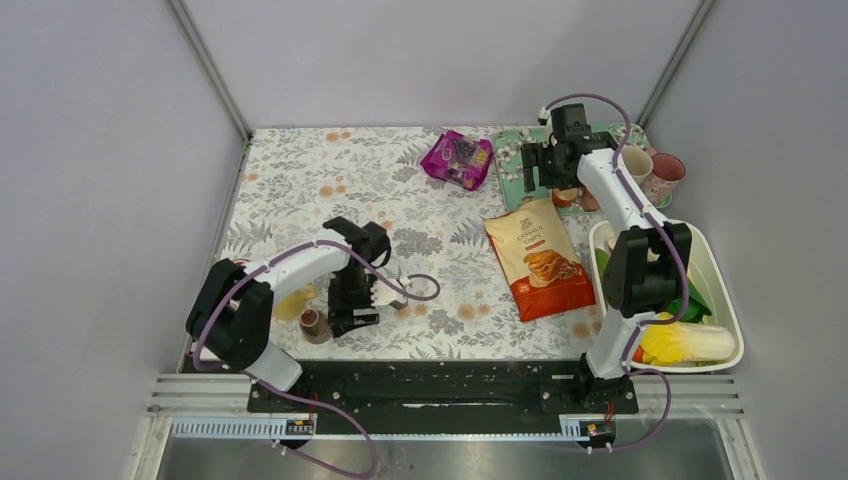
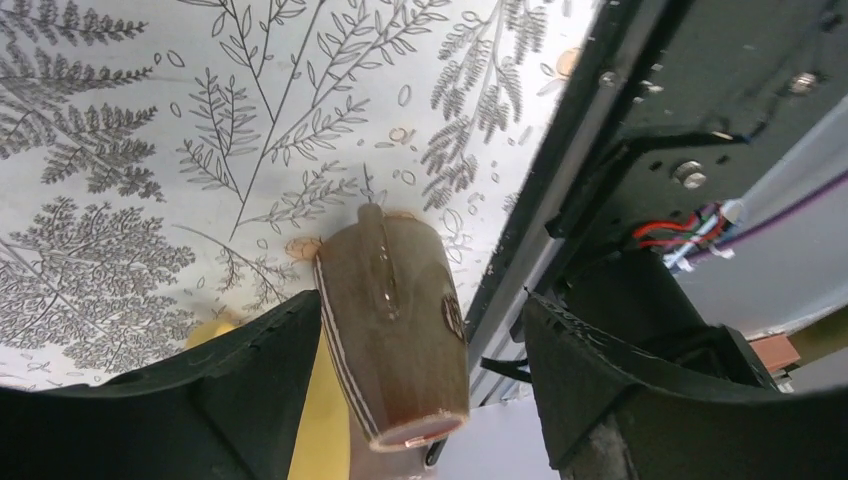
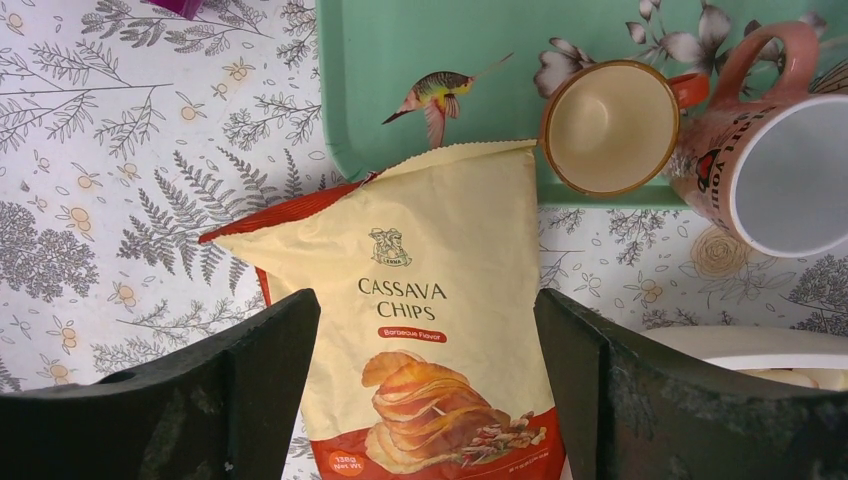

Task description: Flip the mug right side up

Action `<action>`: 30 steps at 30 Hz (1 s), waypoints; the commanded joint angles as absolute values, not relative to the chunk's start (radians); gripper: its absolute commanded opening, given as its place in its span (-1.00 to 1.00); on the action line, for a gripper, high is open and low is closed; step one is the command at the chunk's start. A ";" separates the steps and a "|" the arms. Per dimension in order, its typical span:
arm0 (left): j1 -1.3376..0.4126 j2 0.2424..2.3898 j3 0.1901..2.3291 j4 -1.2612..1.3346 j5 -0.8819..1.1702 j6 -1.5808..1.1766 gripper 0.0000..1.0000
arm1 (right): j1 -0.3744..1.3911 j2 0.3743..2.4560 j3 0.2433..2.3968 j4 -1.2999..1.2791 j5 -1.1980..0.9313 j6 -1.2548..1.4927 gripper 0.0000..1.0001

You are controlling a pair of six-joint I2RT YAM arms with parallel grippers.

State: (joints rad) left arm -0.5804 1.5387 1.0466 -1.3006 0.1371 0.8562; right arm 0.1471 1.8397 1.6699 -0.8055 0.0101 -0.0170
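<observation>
A brown mug [image 1: 315, 325] stands near the table's front left edge, its flat base facing up and its mouth down. In the left wrist view the mug [image 2: 395, 320] shows its handle and foot ring. My left gripper [image 1: 352, 305] is open and low over the table just right of the mug. In its own view [image 2: 420, 300] the fingers stand on either side of the mug, the left finger close to it and the right finger apart. My right gripper [image 1: 535, 170] is open and empty, far away above a chips bag [image 3: 440, 330].
A yellow object [image 1: 290, 300] lies right behind the mug. The arms' black base rail [image 2: 640, 130] is close beside it. At the back right are a green tray [image 1: 520, 150], an orange cup [image 3: 610, 125], a pink mug [image 3: 780, 170] and a purple packet [image 1: 458, 158]. A white basket [image 1: 722, 300] of vegetables stands at the right.
</observation>
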 commanded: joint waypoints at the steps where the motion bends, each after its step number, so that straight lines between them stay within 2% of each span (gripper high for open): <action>1: -0.594 1.533 0.962 -1.118 0.021 0.814 0.51 | 0.155 1.769 1.663 -0.755 0.031 -0.017 0.77; 6: -0.593 1.573 0.908 -1.021 -0.033 0.799 0.38 | 0.156 1.757 1.644 -0.754 0.029 -0.021 0.77; 12: -0.593 1.617 0.852 -0.997 -0.074 0.816 -0.41 | 0.156 1.745 1.634 -0.744 0.029 -0.025 0.77; 15: -0.590 1.629 0.855 -1.003 -0.085 0.817 -0.97 | 0.157 1.743 1.634 -0.743 0.025 -0.025 0.77; 18: -0.566 1.632 0.901 -1.006 -0.085 0.803 -1.00 | 0.156 1.741 1.641 -0.745 0.019 -0.023 0.77; 21: -0.519 1.646 1.042 -1.042 -0.026 0.738 -1.00 | 0.156 1.728 1.648 -0.745 0.007 -0.017 0.77; 26: -0.419 1.682 1.387 -1.144 0.233 0.569 -1.00 | 0.160 1.692 1.647 -0.741 -0.098 -0.006 0.77; 30: -0.332 1.720 1.608 -1.147 0.440 0.422 -1.00 | 0.177 1.626 1.589 -0.654 -0.330 0.026 0.77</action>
State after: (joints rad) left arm -0.3996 1.7069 1.4235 -1.0958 0.1879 0.6037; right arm 0.1520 1.7348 1.6283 -0.7597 -0.1036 -0.0093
